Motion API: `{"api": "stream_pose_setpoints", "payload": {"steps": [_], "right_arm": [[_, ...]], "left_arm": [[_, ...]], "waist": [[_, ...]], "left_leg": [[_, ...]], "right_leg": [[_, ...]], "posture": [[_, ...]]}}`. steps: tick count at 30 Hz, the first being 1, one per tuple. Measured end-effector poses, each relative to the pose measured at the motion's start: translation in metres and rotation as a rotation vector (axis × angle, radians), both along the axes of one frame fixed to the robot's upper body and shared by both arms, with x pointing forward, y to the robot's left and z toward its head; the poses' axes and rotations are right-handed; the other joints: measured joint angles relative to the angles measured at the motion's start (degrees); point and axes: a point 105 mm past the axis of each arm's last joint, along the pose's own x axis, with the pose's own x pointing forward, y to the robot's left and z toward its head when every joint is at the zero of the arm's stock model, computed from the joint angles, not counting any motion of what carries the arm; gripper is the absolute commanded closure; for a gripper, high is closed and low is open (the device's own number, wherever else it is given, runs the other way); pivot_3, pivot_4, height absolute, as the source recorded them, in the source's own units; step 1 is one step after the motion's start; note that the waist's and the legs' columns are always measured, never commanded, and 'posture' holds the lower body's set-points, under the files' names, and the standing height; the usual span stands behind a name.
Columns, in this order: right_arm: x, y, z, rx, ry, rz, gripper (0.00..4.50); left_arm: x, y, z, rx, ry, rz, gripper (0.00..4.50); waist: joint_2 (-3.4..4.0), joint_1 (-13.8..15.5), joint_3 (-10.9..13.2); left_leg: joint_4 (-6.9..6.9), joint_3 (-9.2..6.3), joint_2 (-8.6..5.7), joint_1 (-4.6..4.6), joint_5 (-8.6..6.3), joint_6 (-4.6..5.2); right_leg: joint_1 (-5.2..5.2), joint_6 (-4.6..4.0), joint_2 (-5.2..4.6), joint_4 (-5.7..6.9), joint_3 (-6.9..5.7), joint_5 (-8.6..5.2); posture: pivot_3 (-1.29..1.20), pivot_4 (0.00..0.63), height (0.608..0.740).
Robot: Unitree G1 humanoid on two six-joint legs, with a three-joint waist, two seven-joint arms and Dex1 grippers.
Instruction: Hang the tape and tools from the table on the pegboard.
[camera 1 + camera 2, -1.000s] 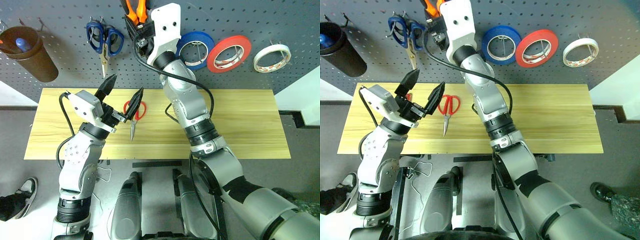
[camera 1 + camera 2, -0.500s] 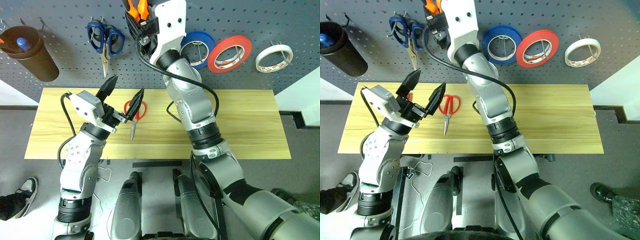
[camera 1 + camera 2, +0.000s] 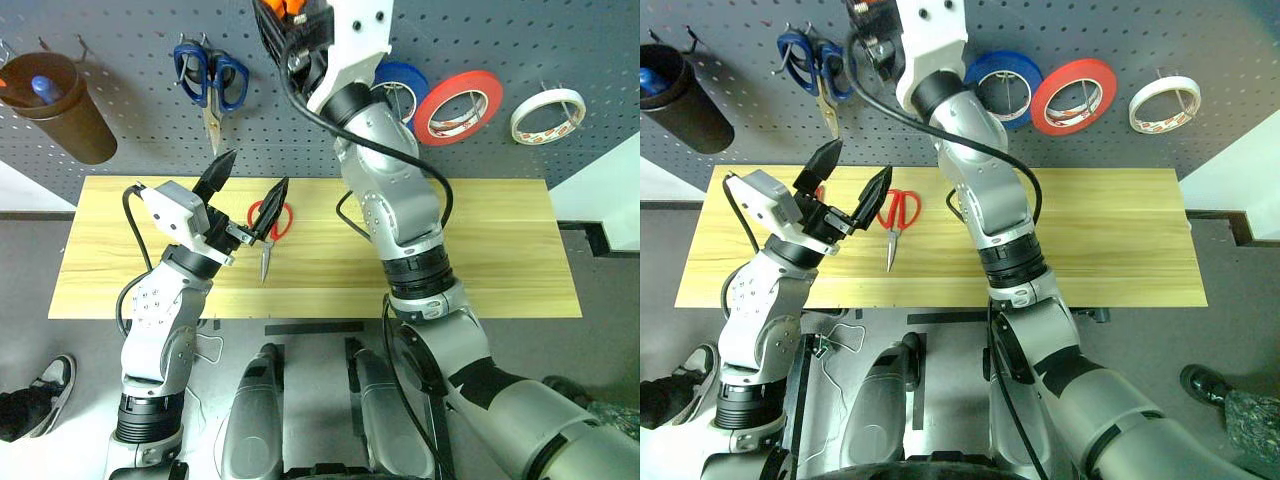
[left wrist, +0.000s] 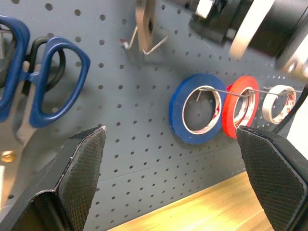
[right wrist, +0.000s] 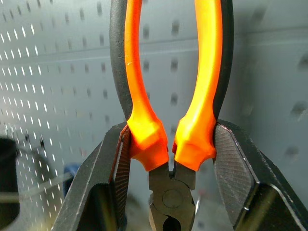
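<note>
The right gripper [image 5: 171, 144] clamps the pliers [image 5: 168, 86] by the lower ends of the orange-and-black handles, which rise between its two fingers [image 5: 113, 183], high up against the pegboard [image 3: 120, 40] near the top edge of the head views. The left gripper [image 3: 247, 190] hovers over the table [image 3: 480, 250] with its jaws spread wide and nothing between them, just beside the red scissors [image 3: 268, 232], which lie flat on the wood with the blades pointing toward the near edge. On the pegboard hang blue scissors [image 3: 210, 80], a blue roll [image 4: 195, 115], a red roll [image 3: 457, 106] and the white tape [image 3: 545, 115] in a row, each on a wire hook; a brown cup [image 3: 60, 105] hangs at the far left
</note>
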Motion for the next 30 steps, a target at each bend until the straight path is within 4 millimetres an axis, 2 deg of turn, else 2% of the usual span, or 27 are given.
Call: {"api": "stream_pose_setpoints", "payload": {"steps": [12, 22, 30], "right_arm": [[-0.002, 0.0, 0.002, -0.002, 0.003, -0.008, 2.4], [0.016, 0.0, -0.01, 0.009, 0.037, -0.054, 2.4], [0.02, 0.003, -0.012, 0.009, 0.034, -0.054, 2.4]], "left_arm": [[0.0, 0.0, 0.001, 0.002, -0.007, 0.003, 0.0], [0.0, 0.0, 0.001, 0.0, -0.003, 0.008, 0.0], [-0.004, 0.0, 0.002, 0.0, -0.001, 0.012, 0.0]], "waist": [[0.0, -0.03, 0.0], [0.0, -0.08, 0.0], [0.0, -0.03, 0.0]], "left_leg": [[-0.02, 0.0, 0.0, -0.01, 0.0, 0.0], [-0.06, 0.0, 0.0, -0.01, 0.0, 0.0], [-0.07, 0.0, 0.01, -0.01, 0.0, 0.0]], "right_leg": [[0.0, 0.0, 0.0, -0.01, 0.0, 0.0], [-0.03, 0.0, 0.0, -0.03, 0.0, 0.0], [-0.03, 0.0, 0.01, -0.02, 0.0, 0.0]], "posture": [[0.08, 0.355, 0.721], [0.09, 0.369, 0.721], [0.1, 0.373, 0.721]]}}
